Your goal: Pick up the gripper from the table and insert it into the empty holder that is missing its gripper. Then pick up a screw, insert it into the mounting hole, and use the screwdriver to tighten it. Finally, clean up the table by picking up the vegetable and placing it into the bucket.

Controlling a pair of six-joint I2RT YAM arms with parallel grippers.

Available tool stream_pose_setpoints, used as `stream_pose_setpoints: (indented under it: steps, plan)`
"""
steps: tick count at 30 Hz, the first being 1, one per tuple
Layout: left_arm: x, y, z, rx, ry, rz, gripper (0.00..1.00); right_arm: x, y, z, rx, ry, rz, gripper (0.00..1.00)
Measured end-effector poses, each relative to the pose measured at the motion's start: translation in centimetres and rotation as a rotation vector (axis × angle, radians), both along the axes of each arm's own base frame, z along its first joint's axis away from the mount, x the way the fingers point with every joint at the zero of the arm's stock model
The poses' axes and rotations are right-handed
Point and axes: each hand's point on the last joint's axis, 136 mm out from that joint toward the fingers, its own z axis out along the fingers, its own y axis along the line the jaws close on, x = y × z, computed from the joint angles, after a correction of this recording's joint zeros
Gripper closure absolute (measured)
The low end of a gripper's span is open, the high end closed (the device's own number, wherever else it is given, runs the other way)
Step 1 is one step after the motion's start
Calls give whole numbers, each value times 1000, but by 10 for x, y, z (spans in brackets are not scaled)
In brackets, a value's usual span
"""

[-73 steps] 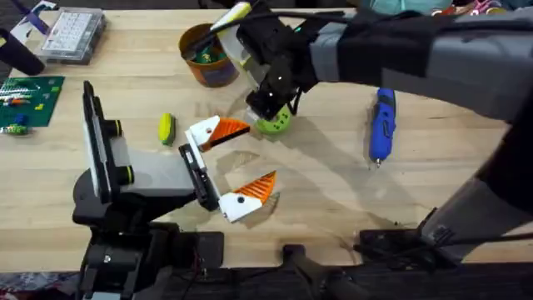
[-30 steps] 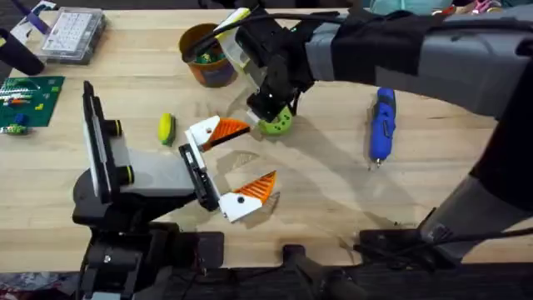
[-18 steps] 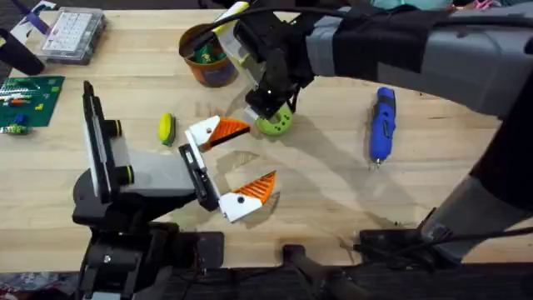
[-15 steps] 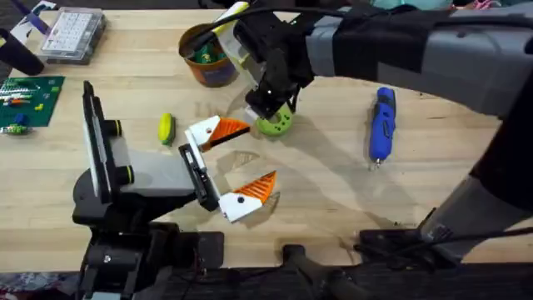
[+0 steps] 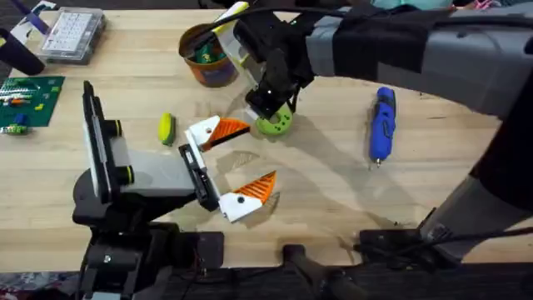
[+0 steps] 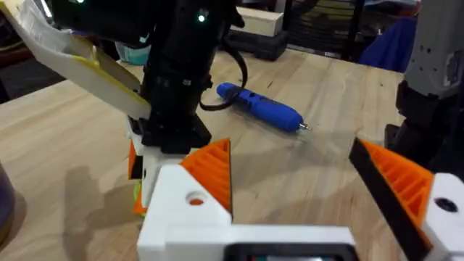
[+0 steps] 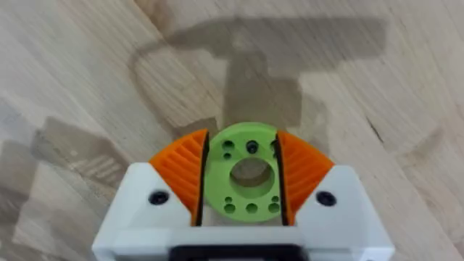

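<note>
My right gripper (image 5: 271,112) reaches across to mid-table, and its orange pads (image 7: 185,177) are shut on both sides of a round green disc with holes (image 5: 277,125) close over the wood. The orange bucket (image 5: 204,54) stands just behind it with green pieces inside. My left arm sits at the front left on its black stand. My left gripper (image 5: 237,162) is open, its two white-and-orange fingers (image 6: 196,203) set wide apart on the black rail. The blue screwdriver (image 5: 383,123) lies to the right (image 6: 257,109). No screw can be made out.
A yellow-green piece (image 5: 166,127) lies beside my left gripper's far finger. A clear compartment box (image 5: 73,33) and a green board (image 5: 29,96) occupy the far left. Bare wood stretches between my left gripper's fingers and the screwdriver.
My right gripper has stayed in about the same place, still closed on the green disc. In the last half second nothing visibly moved.
</note>
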Motion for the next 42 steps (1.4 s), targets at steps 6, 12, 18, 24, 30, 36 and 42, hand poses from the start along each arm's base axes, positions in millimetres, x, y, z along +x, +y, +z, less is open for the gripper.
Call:
stream_pose_setpoints:
  steps: [6,12,18,24,30,36,42]
  plan:
    - [0,0,0,0,0,0,11,0,0,0,0,0,0,475]
    - [0,0,0,0,0,0,11,0,0,0,0,0,-1,589]
    - [0,0,0,0,0,0,11,0,0,0,0,0,-1,642]
    - [0,0,0,0,0,0,11,-1,-1,0,-4,4,0,626]
    - [0,0,0,0,0,0,11,-1,-1,-1,-5,5,0,614]
    - [0,0,0,0,0,0,11,-1,-1,-3,-8,10,-1,911]
    - [0,0,0,0,0,0,11,-1,-1,-4,-9,9,0,991]
